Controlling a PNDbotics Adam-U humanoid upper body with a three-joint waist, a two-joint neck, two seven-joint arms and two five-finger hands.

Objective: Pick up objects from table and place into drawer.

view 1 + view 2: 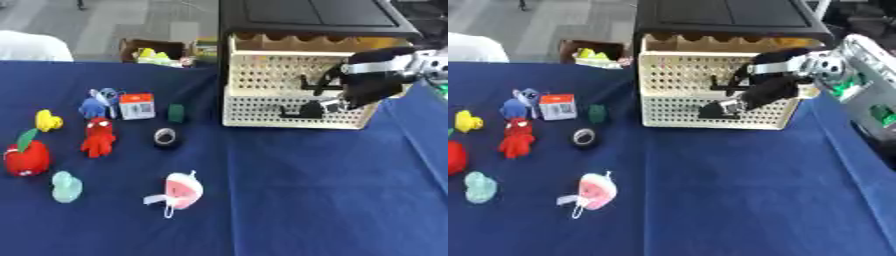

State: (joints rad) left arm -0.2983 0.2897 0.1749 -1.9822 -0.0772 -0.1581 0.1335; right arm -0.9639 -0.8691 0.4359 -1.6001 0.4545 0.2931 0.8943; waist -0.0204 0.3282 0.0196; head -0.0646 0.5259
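Toys lie scattered on the blue table's left side. Right hand sits against the cream drawer front; I cannot tell whether its fingers grip anything.

We see only our right arm, coming in from the upper right, mostly black with a silver wrist. Its hand hangs down-left; the fingers blur together, so their state is unclear.
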